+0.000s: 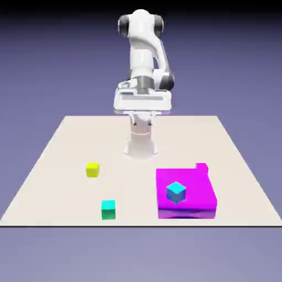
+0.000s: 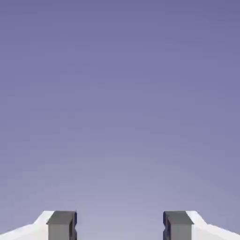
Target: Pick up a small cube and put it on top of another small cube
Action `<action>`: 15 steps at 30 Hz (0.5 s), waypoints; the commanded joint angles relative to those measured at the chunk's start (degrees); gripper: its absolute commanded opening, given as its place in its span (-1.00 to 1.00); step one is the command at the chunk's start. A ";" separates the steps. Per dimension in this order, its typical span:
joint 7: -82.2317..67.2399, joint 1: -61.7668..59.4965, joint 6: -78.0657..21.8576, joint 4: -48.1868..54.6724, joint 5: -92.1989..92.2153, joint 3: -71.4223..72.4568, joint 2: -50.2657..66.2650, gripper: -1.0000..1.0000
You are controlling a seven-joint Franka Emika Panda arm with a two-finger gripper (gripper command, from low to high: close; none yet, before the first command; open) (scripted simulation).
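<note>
The small teal-green cube [image 1: 108,209] rests on the table near its front edge, left of the middle. The small magenta cube [image 1: 201,167] sits against the far right corner of the large magenta slab [image 1: 190,202], partly hidden by it. My gripper [image 1: 142,104] hangs high above the table's far side, well away from both cubes. In the hand view its grey fingertips [image 2: 61,225] stand wide apart, so the gripper [image 2: 120,225] is open and holds nothing; only the backdrop shows between them.
A cyan-blue cube [image 1: 175,192] lies on top of the magenta slab. A yellow cube [image 1: 92,169] stands on the table to the exterior view's left, beyond the teal-green one. The robot's base [image 1: 141,146] rises at the table's far middle.
</note>
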 commanded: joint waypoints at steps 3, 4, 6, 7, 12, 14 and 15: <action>7.48 -4.70 -3.07 3.24 0.39 2.57 6.01 0.00; 9.97 -6.27 -4.09 4.32 0.52 3.43 8.01 0.00; 14.95 -9.41 -6.13 6.49 0.78 5.14 12.01 0.00; 17.45 -10.97 -7.15 7.57 0.92 6.00 14.01 0.00; 29.90 -18.81 -12.26 12.97 1.57 10.28 24.02 0.00; 34.89 -21.95 -14.31 15.13 1.83 12.00 28.02 0.00; 37.38 -23.51 -15.33 16.21 1.96 12.85 30.02 0.00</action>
